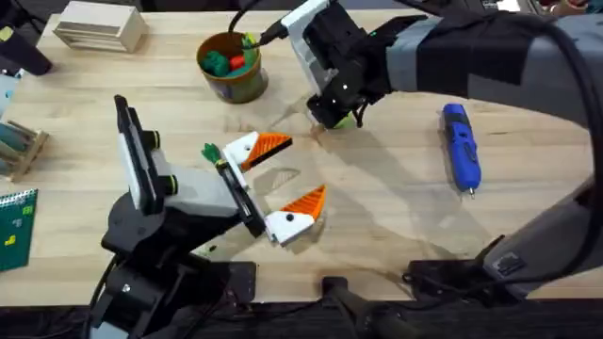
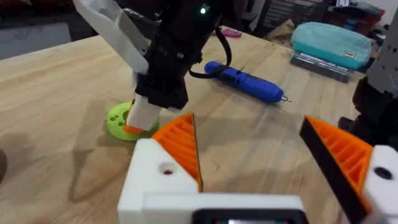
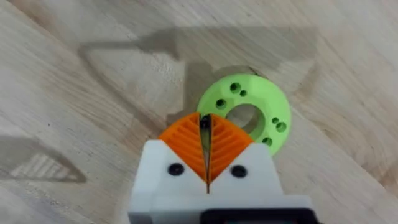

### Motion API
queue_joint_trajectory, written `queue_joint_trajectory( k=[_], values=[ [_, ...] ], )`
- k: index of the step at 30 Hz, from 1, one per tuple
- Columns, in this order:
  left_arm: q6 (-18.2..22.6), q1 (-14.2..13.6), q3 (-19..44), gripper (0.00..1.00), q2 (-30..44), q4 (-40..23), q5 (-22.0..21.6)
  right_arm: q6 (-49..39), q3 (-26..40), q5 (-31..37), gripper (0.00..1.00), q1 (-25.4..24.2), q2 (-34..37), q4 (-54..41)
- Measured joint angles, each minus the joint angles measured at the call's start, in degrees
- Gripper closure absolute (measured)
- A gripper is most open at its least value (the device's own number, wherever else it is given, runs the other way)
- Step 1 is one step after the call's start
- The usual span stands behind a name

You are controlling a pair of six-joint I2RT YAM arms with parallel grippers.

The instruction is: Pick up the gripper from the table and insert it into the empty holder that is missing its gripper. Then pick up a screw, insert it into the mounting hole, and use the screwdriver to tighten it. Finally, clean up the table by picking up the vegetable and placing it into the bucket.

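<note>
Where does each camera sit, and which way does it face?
Overhead: above the arms' bases, looking down and forward over table, bucket, screwdriver; both arms show.
Left wrist: low over the table, facing the right arm above the green ring; own jaws open.
Right wrist: looking straight down on the ring; own jaws shut.
Shared: both wrist views show the ring.

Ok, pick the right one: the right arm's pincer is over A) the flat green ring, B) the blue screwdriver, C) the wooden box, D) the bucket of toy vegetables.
A: the right pincer, its orange tips pressed together, sits right at the green ring; the screwdriver and bucket lie apart from it.
</note>
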Motion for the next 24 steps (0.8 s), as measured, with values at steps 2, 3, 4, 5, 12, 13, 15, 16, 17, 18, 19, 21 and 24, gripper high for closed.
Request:
queue_joint_trajectory(
  k=[2, 3, 4, 5, 12, 13, 15, 16, 17, 18, 19, 21, 24],
  values=[
    [0.01, 0.00, 0.00, 0.014, 0.00, -0.01, 0.00, 0.00, 0.00, 0.00, 0.989, -0.01, 0.01, 0.02],
    [0.01, 0.00, 0.00, 0.014, 0.00, -0.01, 0.02, 0.00, 0.00, 0.00, 0.990, -0.01, 0.01, 0.00],
    [0.00, 0.00, 0.00, 0.014, 0.00, 0.00, 0.00, -0.01, 0.00, 0.00, 0.990, -0.01, 0.01, 0.00],
    [-0.01, 0.00, 0.00, 0.014, 0.00, -0.01, 0.00, -0.02, 0.00, 0.00, 0.991, -0.01, 0.01, 0.02],
    [0.01, 0.00, 0.00, 0.014, 0.00, 0.01, 0.00, -0.02, 0.00, 0.14, 0.993, -0.01, 0.01, 0.06],
    [0.01, 0.00, 0.00, 0.014, 0.00, 0.01, 0.01, -0.01, 0.01, 0.20, 0.993, -0.01, 0.01, 0.01],
    [0.01, 0.00, 0.00, 0.014, 0.00, 0.01, 0.02, -0.02, 0.26, 0.20, 0.993, -0.01, -0.01, -0.61],
    [0.00, 0.00, 0.00, 0.014, 0.00, 0.00, 0.00, -0.02, 0.50, 0.21, 0.993, -0.01, -0.10, -1.07],
    [0.00, 0.00, 0.00, 0.014, 0.00, 0.00, 0.00, -0.02, 0.83, 0.22, 0.993, -0.01, -0.24, -1.73],
    [0.01, 0.00, 0.00, 0.014, 0.00, 0.01, 0.00, -0.02, 1.22, 0.22, 0.993, -0.01, -0.49, -2.40],
    [0.01, 0.00, 0.00, 0.014, 0.00, -0.01, 0.00, -0.02, 1.78, 0.20, 0.993, -0.01, -0.80, -3.21],
    [0.01, 0.00, 0.00, 0.013, 0.00, 0.01, 0.00, -0.02, 3.50, 0.24, 0.993, -0.01, -1.44, -5.09],
    [0.01, 0.00, 0.00, 0.014, 0.00, 0.01, 0.00, -0.02, 6.56, 0.24, 0.993, -0.01, -2.01, -8.15]
  ],
)
